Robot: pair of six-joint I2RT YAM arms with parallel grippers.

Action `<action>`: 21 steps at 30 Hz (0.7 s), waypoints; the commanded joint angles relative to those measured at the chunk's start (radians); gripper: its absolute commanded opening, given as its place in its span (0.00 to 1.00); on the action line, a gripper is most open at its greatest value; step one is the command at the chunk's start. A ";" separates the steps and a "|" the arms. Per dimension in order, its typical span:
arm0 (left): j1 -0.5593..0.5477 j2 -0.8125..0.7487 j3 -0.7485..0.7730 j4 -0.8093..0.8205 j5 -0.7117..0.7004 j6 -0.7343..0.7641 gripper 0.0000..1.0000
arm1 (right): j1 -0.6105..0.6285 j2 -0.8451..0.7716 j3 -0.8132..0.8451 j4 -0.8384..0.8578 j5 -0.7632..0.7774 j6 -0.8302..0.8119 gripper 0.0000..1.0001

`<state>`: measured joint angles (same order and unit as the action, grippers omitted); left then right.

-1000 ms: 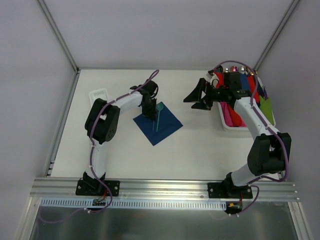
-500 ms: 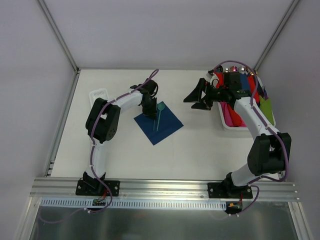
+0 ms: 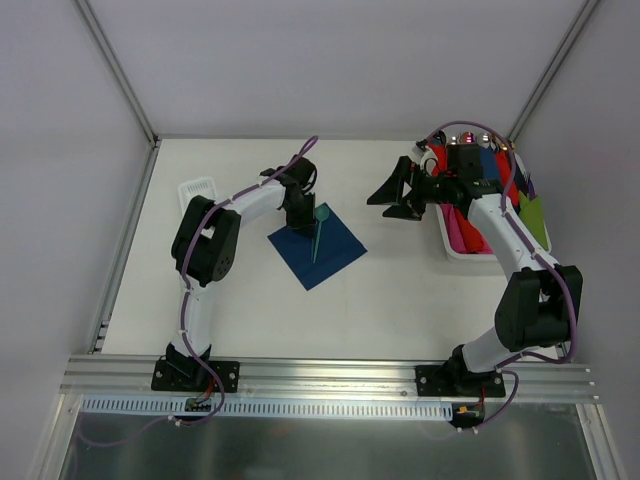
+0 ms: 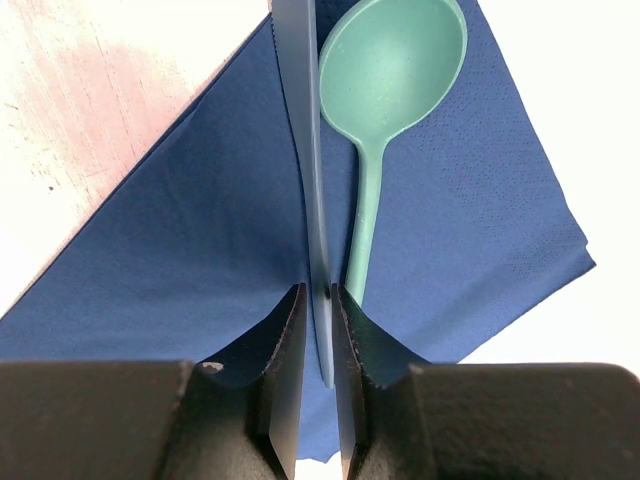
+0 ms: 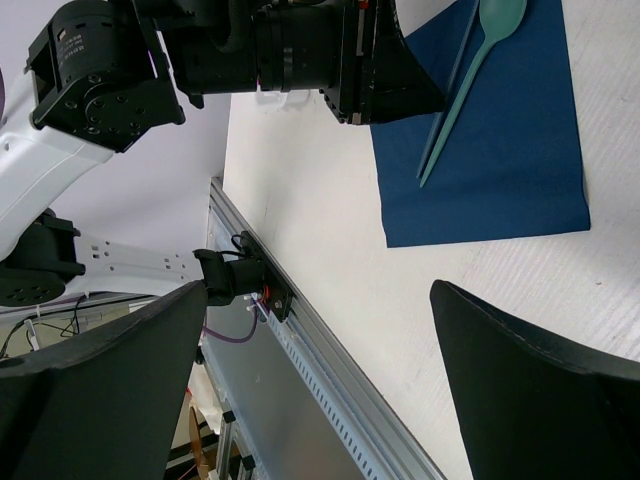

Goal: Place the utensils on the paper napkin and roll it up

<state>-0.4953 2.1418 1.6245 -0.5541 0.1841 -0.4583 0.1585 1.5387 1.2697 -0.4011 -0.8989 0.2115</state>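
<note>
The navy paper napkin (image 3: 316, 246) lies flat as a diamond on the table's middle left. It also shows in the left wrist view (image 4: 200, 230) and the right wrist view (image 5: 490, 170). A teal spoon (image 4: 385, 80) lies on it, bowl toward the far corner. My left gripper (image 4: 318, 300) is low over the napkin's left part (image 3: 297, 218), slightly open around a slim blue-teal knife (image 4: 305, 150) that runs beside the spoon. My right gripper (image 3: 400, 195) is open and empty, held in the air well to the right of the napkin (image 5: 320, 380).
A white tray (image 3: 447, 240) at the right holds red, pink, green and blue rolled bundles (image 3: 462, 230). A small white basket (image 3: 197, 188) stands at the far left. An aluminium rail (image 3: 330, 375) runs along the near edge.
The near ends of the utensils have shifted slightly to the right on the napkin, and the left gripper has edged a little farther back. The right arm has not moved.
</note>
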 commanded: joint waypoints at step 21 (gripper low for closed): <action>0.049 -0.404 -0.190 0.031 0.008 0.030 0.34 | 0.075 0.049 0.068 -0.237 0.153 -0.343 0.63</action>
<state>-0.4816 1.8488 1.4788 -0.5438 0.1806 -0.4442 0.1936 1.5837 1.3014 -0.5613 -0.8101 -0.0254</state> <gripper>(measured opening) 0.347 0.654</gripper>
